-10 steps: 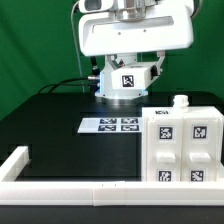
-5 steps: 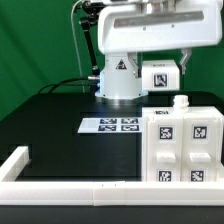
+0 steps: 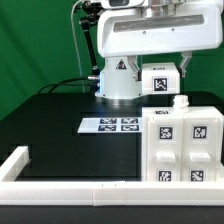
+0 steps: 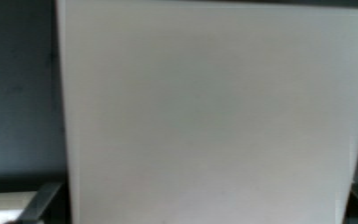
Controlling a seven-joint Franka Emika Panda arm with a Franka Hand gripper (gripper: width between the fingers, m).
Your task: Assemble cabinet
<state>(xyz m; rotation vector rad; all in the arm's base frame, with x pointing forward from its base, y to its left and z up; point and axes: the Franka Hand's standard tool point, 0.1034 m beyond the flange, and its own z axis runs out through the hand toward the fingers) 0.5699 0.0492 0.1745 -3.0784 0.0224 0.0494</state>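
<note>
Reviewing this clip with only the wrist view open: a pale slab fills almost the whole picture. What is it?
Observer: A white panel, held in the gripper up above the table.
Operator: Where is the cabinet?
Observer: The cabinet stands on the table at the exterior view's right, with a small peg on its top.
Operator: Anything else lying there?
Observer: The marker board lies flat, to the exterior view's left of the cabinet.
</note>
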